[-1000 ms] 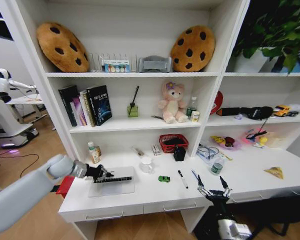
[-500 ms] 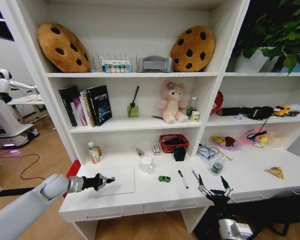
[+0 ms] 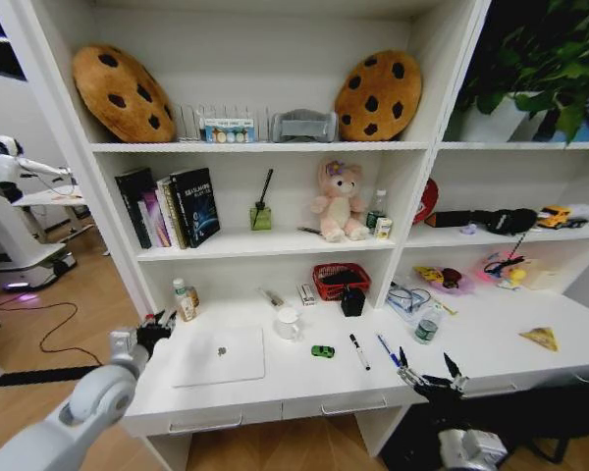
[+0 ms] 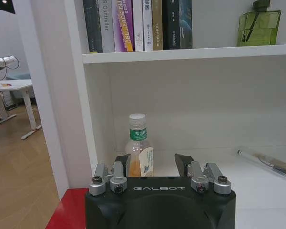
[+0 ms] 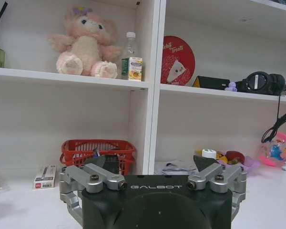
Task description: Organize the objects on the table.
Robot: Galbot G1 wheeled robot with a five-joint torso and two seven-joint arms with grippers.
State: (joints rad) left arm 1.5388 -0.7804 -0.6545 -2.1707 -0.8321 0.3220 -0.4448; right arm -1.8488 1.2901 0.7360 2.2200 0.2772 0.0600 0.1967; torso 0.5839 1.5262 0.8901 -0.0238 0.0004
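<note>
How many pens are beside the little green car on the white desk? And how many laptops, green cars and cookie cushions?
Pens: 2, a black pen and a blue pen
Laptops: 1, the silver laptop
Green cars: 1, the green toy car
Cookie cushions: 2, the left cushion and the right cushion
Total: 6

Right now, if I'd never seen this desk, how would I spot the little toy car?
Start at the long white desk under the shelving and find the closed silver laptop lying flat near its left end. Just right of the laptop, before the black pen, sits the toy car. It is the one tiny bright green thing on the bare white top.
</note>
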